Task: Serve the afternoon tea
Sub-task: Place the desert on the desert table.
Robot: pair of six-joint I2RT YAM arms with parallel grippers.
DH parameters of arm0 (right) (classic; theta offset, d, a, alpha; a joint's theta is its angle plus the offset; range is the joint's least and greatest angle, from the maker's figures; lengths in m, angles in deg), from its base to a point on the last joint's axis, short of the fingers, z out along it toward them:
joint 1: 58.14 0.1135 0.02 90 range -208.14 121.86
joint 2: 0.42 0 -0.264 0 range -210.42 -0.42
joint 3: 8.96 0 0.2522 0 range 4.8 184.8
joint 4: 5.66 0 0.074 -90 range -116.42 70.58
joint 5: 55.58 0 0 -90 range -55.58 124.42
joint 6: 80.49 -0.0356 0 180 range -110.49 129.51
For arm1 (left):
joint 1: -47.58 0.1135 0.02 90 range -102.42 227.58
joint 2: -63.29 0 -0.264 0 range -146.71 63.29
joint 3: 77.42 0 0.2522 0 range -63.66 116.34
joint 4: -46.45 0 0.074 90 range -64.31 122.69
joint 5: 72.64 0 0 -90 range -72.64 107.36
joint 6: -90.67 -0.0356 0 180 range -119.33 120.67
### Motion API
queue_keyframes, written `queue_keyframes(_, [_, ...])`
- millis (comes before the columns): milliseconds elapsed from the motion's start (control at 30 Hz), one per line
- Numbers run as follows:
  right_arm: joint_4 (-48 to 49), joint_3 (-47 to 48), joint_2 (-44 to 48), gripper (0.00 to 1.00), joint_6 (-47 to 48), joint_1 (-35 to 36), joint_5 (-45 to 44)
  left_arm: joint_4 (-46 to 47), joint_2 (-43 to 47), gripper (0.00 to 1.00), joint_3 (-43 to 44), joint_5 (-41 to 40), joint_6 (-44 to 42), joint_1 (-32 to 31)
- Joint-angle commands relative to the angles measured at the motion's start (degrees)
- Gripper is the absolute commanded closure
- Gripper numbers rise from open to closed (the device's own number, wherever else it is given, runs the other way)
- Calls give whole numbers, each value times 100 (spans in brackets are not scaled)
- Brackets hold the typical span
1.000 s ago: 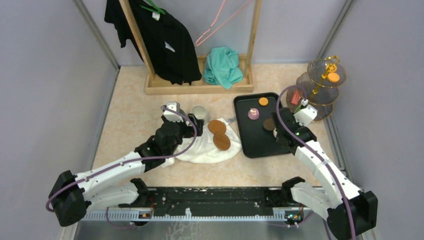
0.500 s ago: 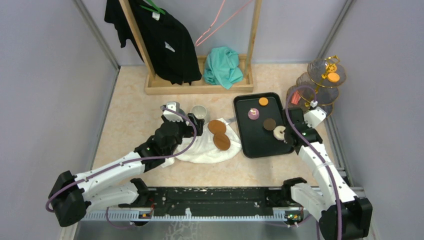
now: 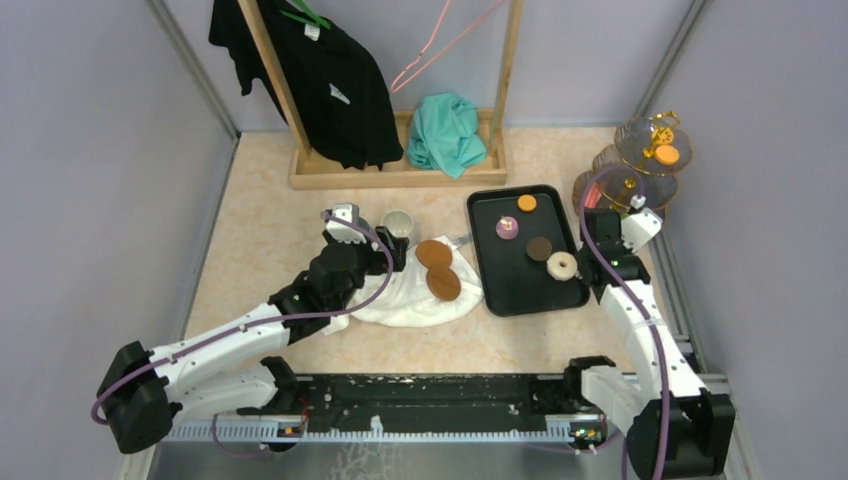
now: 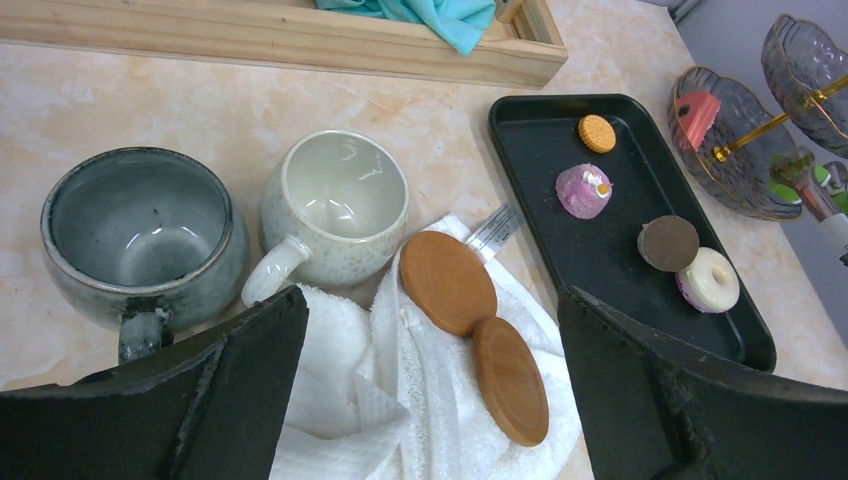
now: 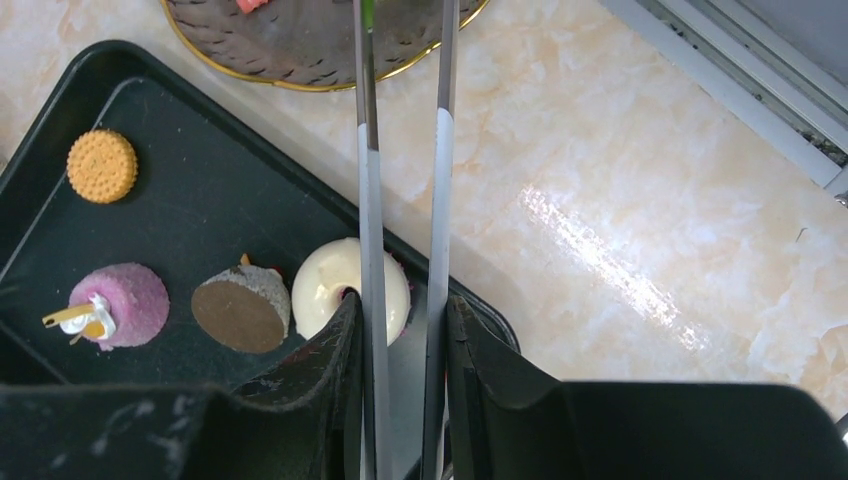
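Note:
The glass three-tier stand stands at the far right, with an orange disc on top and a red piece on its lowest plate. My right gripper is shut on the long metal tongs. Their tips reach over that lowest plate, with a green piece at them. On the black tray lie an orange biscuit, a pink cake, a brown disc and a white doughnut. My left gripper hangs open over the white towel, near the grey mug.
A white mug stands beside the grey one. Two round wooden lids lie on the towel. A wooden rack with a black garment and a teal cloth fills the back. Walls close in on both sides.
My right arm has swung right, off the tray and towards the stand, taking the tongs with it. The white doughnut on the tray has come into view. The left arm has stayed still.

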Motion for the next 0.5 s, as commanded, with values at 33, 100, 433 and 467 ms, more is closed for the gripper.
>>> queue_keyframes(33, [665,17,-33,100,274,-317,88,30,79,1,93,12,-3,11])
queue_keyframes(100, [755,17,-68,100,340,-407,145,3,75,1,117,9,0,11])
queue_keyframes(433, [1205,41,-296,100,642,-1052,676,-93,-135,1,305,33,53,10])
queue_keyframes(467, [1266,48,-320,100,673,-1105,716,-96,-155,1,318,33,50,11])
